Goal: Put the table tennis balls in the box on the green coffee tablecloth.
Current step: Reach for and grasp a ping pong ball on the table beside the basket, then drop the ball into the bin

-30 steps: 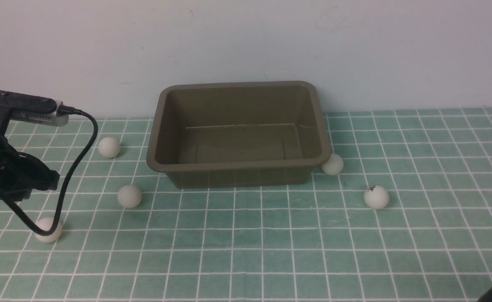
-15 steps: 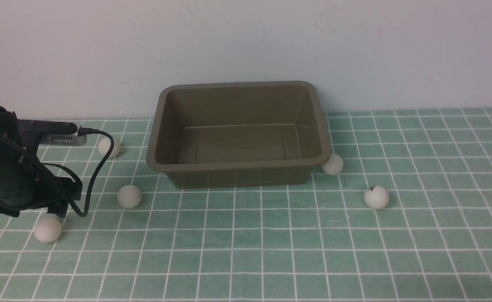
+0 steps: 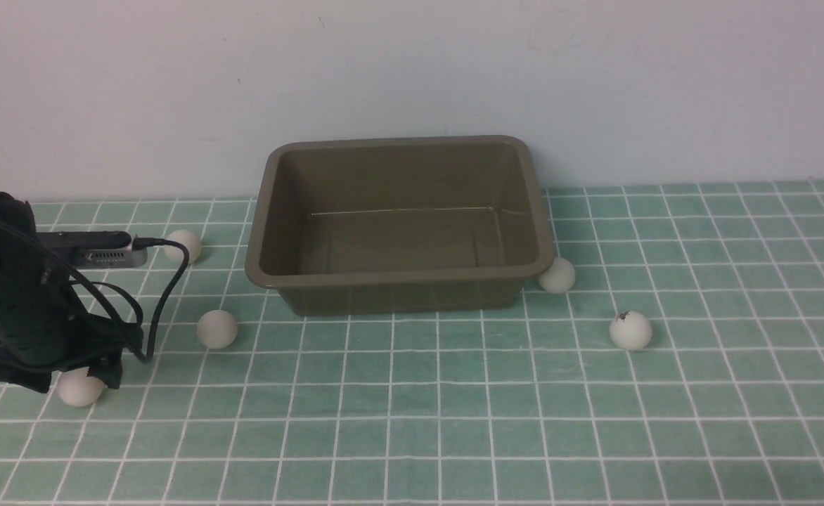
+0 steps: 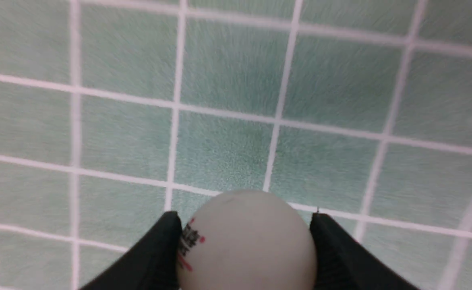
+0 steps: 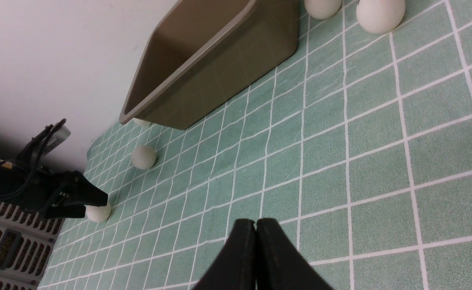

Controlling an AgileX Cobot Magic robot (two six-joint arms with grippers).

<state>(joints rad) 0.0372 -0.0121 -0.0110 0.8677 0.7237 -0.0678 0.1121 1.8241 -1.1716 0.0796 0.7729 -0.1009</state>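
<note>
The olive-brown box point(image 3: 398, 281) stands open and empty at the back of the green coffee tablecloth point(image 3: 454, 407). Several white table tennis balls lie around it. My left gripper point(image 3: 74, 379) is down at the near-left ball point(image 3: 78, 392). In the left wrist view its black fingers point(image 4: 332, 249) press both sides of that ball point(image 4: 246, 245). Two more balls point(image 3: 216, 329) point(image 3: 185, 245) lie left of the box. One ball point(image 3: 557, 275) touches its right front corner, and a dark-marked ball point(image 3: 630, 330) lies beyond. My right gripper point(image 5: 256, 220) is shut and empty above the cloth.
A pale wall point(image 3: 412, 70) rises straight behind the box. The left arm's black cable point(image 3: 166, 295) loops down beside the middle-left ball. A grey slotted panel point(image 5: 2, 245) lies past the cloth's left edge.
My left arm has come down and forward onto the near-left ball, and its jaws have closed in against it. The other balls, the box and the right gripper have not moved.
</note>
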